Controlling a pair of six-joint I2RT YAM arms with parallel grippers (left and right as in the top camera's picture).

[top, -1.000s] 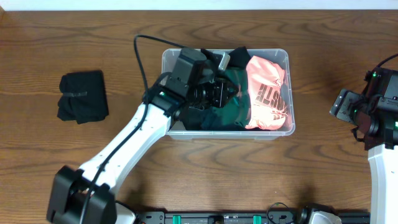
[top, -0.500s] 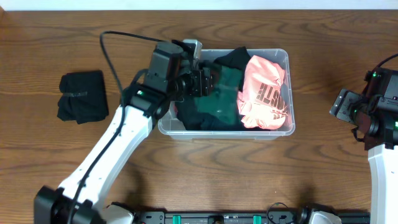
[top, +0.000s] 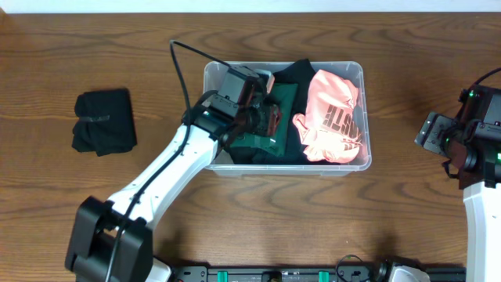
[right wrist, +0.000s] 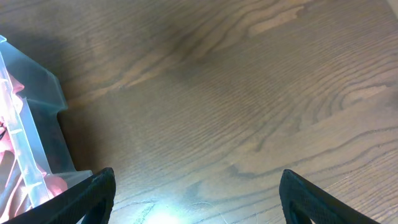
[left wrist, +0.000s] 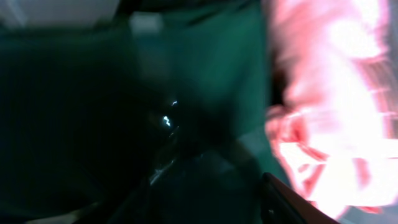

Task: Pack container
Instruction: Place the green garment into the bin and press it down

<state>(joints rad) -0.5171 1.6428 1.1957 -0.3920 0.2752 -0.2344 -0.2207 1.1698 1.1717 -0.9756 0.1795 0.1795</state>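
The clear plastic container stands at the table's middle. It holds a dark green garment, a pink printed garment and a black one. My left gripper is inside the container, low over the green garment. Its wrist view is blurred and dark, filled by green cloth and pink cloth. Both fingers show at the bottom edge there, so the jaws look open. My right gripper is open and empty over bare wood, right of the container's corner.
A folded black garment lies on the table at the left, apart from the container. A black cable loops from the left arm over the container's left rim. The table is dark wood.
My left arm pulled back toward the container's left end, then pushed in again over the green garment, which now lies flatter. The right arm has not moved.
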